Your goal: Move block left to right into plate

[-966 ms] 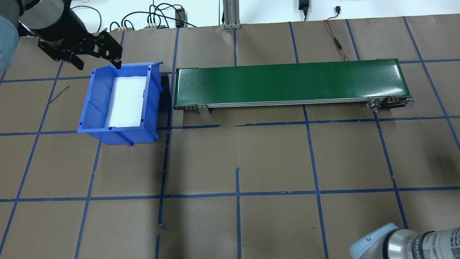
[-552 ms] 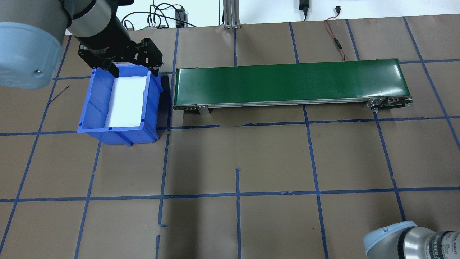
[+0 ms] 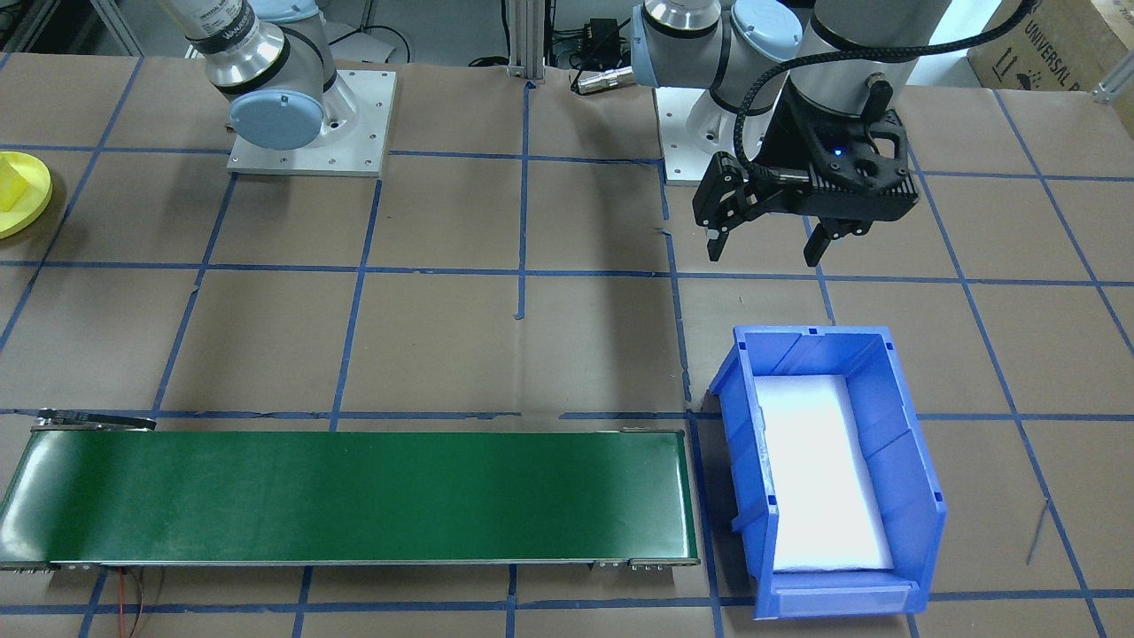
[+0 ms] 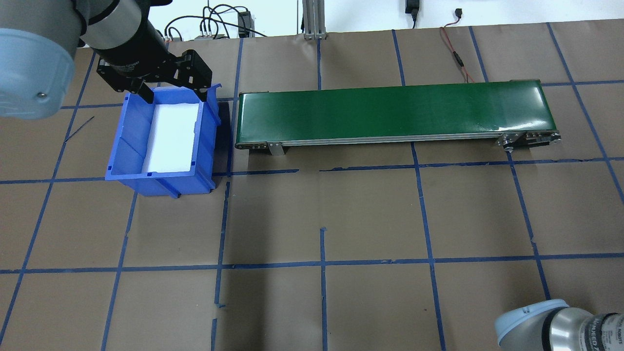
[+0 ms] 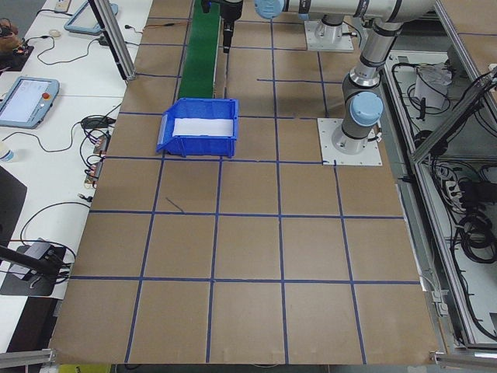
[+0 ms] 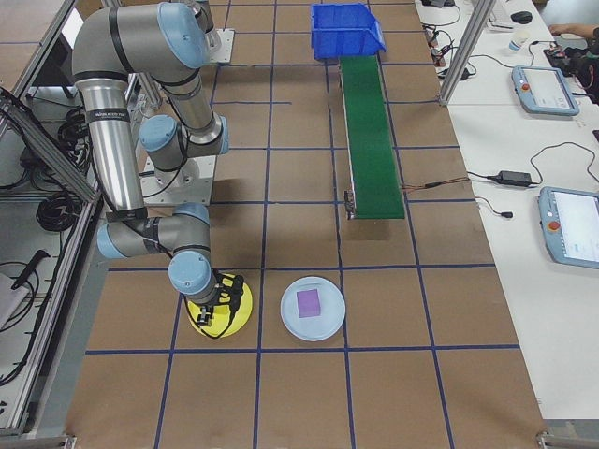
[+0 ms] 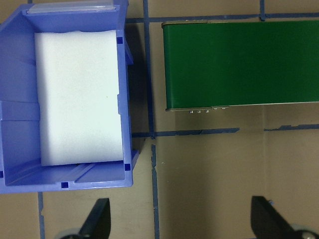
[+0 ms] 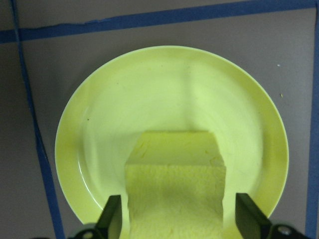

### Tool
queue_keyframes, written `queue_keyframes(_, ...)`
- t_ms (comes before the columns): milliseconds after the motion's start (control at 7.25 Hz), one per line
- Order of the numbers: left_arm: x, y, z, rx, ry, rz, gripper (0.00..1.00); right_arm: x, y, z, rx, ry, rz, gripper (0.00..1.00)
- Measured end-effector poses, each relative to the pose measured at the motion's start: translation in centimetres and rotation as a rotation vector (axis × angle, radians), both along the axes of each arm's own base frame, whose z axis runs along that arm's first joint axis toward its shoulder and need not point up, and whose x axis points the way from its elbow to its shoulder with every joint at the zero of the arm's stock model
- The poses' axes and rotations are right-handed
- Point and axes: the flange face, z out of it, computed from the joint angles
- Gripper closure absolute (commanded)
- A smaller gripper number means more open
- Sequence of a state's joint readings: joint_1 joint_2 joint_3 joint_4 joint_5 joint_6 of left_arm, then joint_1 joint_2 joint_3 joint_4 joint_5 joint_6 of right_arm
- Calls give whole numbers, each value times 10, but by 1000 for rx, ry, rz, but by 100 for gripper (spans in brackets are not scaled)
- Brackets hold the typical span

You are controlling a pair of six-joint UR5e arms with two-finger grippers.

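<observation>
The right pincer [image 8: 174, 219] stands over the yellow plate [image 8: 164, 89], fingers flanking the yellow block [image 8: 174, 194]; the left pincer [image 3: 767, 245] hangs wide beside the blue bin [image 3: 904, 461]

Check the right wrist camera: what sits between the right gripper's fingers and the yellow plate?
A yellow block stands between the fingers on the yellow plate.

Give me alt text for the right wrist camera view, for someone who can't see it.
A yellow block sits on the yellow plate, seen from directly above between the open fingers of the right gripper. The plate rests on brown paper crossed by blue tape lines.
</observation>
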State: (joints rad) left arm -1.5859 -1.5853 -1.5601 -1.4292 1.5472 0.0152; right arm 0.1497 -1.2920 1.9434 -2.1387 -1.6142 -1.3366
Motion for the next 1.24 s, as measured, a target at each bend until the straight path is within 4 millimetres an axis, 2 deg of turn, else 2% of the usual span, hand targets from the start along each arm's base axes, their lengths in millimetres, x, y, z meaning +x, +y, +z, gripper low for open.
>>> queue_keyframes(138, 2, 0, 0, 1, -2, -1, 0, -1, -3, 4, -1, 10, 2, 0)
queue_keyframes(276, 3, 0, 0, 2, -4, -1, 0, -1, -16, 19, -6, 39, 25, 0)
queue_keyframes(414, 4, -1, 0, 1, -5, -1, 0, 3, -45, 45, -15, 80, 73, 0)
queue_keyframes(552, 4, -1, 0, 3, -5, -1, 0, 15, -85, 77, -22, 103, 116, 0)
queue_keyframes(690, 4, -1, -1, 5, -4, 0, 0, 43, -133, 111, -24, 99, 136, 0)
queue_keyframes(828, 4, -1, -1, 6, -4, 0, 0, 98, -189, 147, -21, 92, 141, 0)
queue_keyframes(966, 4, -1, -1, 6, -3, 0, 0, 164, -230, 180, -22, 96, 111, 0)
queue_keyframes(1103, 4, -1, -1, 6, -3, 0, 0, 237, -257, 205, -22, 104, 68, 0)
queue_keyframes(1241, 5, -1, -1, 4, -3, 0, 0, 311, -275, 223, -19, 110, 33, 0)
